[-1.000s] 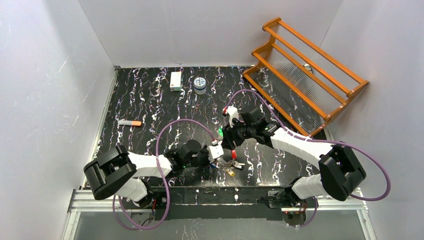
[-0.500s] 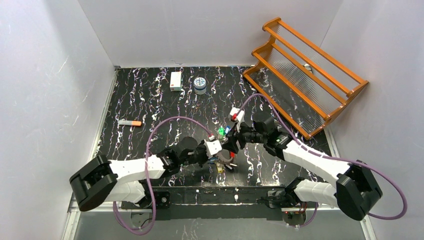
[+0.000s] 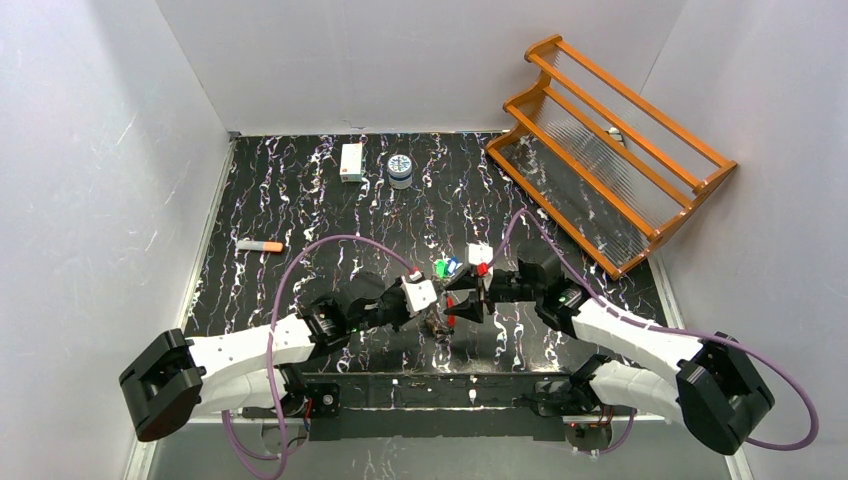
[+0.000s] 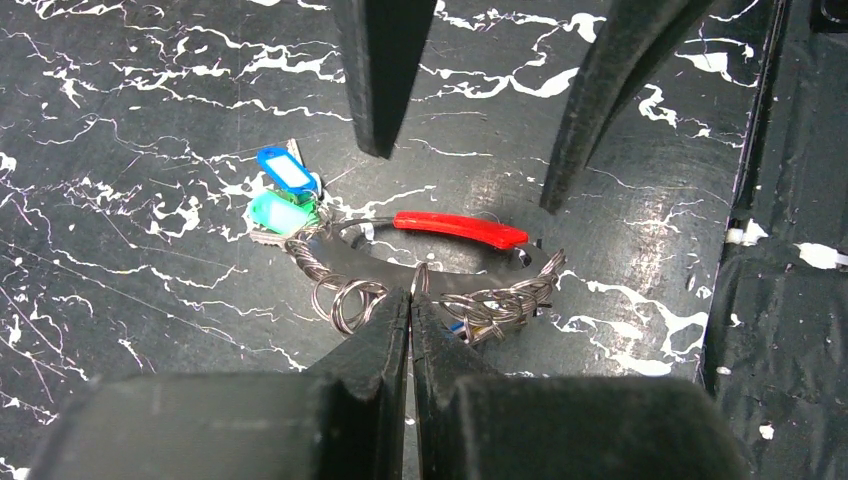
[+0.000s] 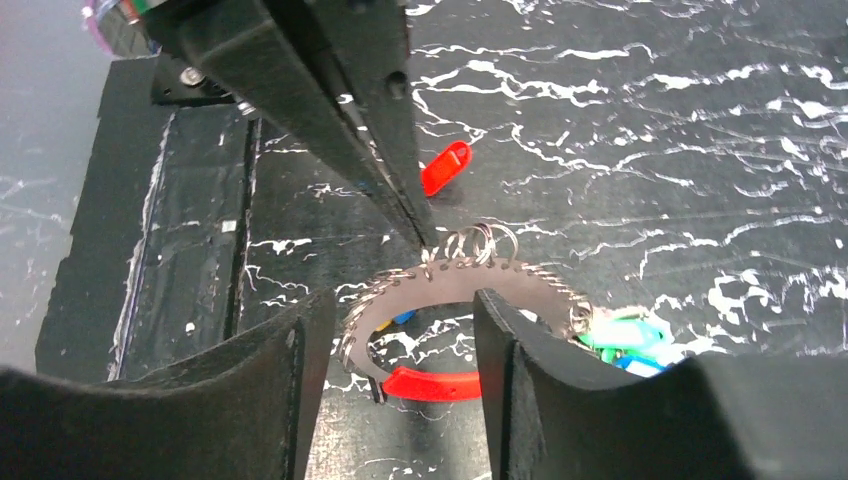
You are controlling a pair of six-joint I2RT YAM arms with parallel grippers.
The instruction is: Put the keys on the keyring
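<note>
From above, both arms lie flatter than a second ago, with their elbows swung out toward the near corners, and the spot where they meet has hardly shifted. The left gripper [image 3: 432,308] and right gripper [image 3: 462,300] meet tip to tip over the keyring [image 3: 440,320], which sits mid-table [image 3: 300,200] close to the near edge. The keys [image 3: 446,267] with blue and green caps show just beyond it. In the left wrist view, the left gripper [image 4: 410,300] is pinched fully together on a small split ring at the near rim of the keyring [image 4: 460,228], a broad loop with a red sleeve. The keys [image 4: 283,190] hang at its left end. The right gripper's fingers [image 4: 375,70] stand parted beyond the loop. In the right wrist view, the right gripper [image 5: 405,310] is spread partway and grips nothing, its fingers straddling the sleeved stretch of the keyring [image 5: 500,285]. The left gripper [image 5: 425,245] bites the far rim, and a red-capped key [image 5: 445,167] lies apart beyond it.
</note>
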